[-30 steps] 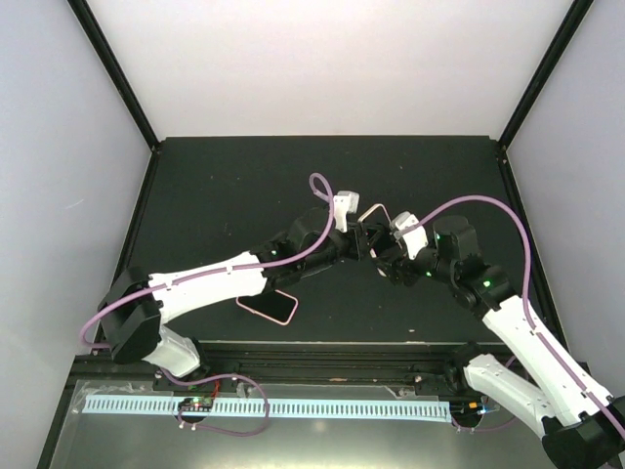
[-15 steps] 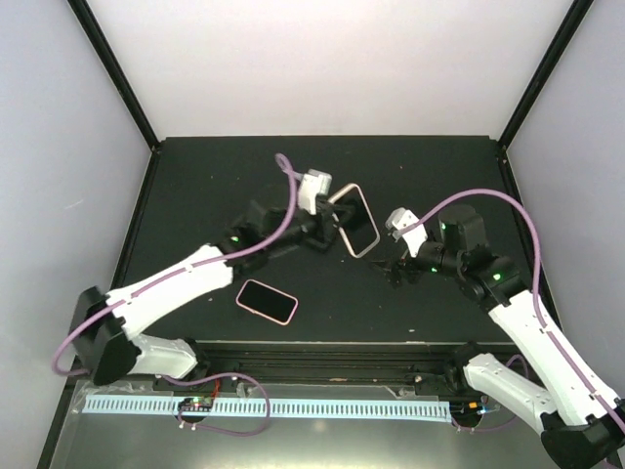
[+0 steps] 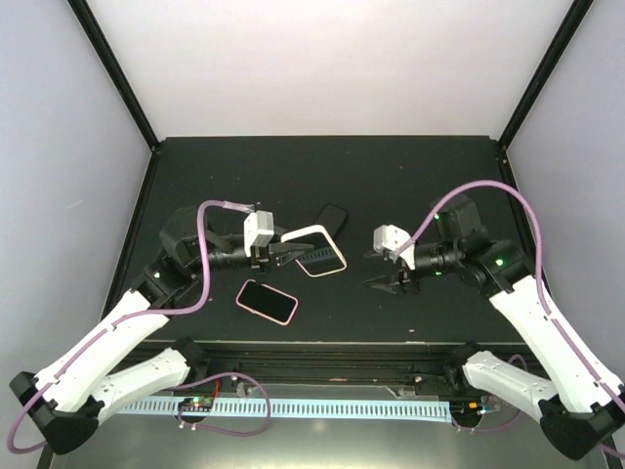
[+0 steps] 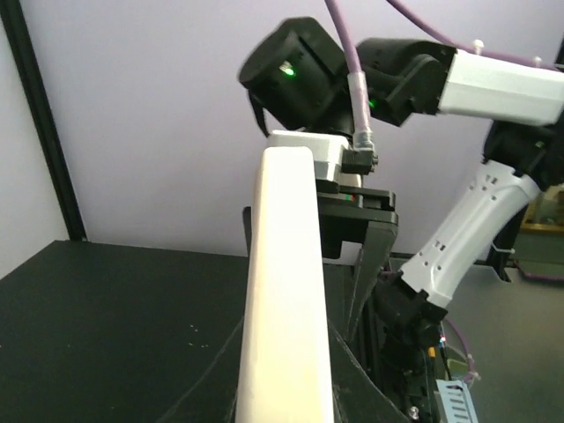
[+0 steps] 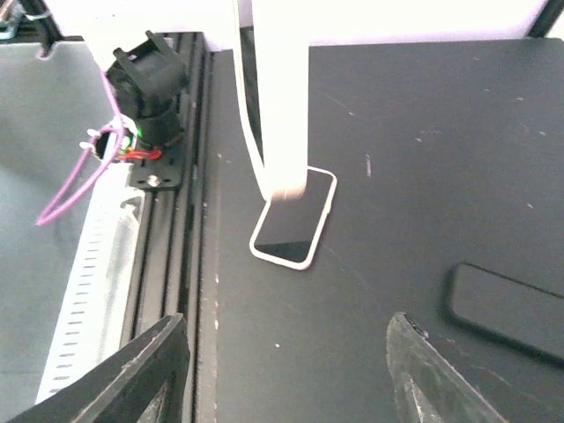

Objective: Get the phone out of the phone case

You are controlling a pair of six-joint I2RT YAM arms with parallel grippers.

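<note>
left gripper [image 3: 281,252] — fingers clamped on cream phone case [image 3: 317,251], frame centre | black phone [image 3: 332,217] flat, just above case | right gripper [image 3: 388,285] — fingers apart, right of centre | pink-cased phone [image 3: 266,301] below case

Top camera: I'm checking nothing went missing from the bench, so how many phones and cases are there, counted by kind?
Bare black phone: 1
Cased phones: 2
Empty white case: 0
Total: 3
</note>
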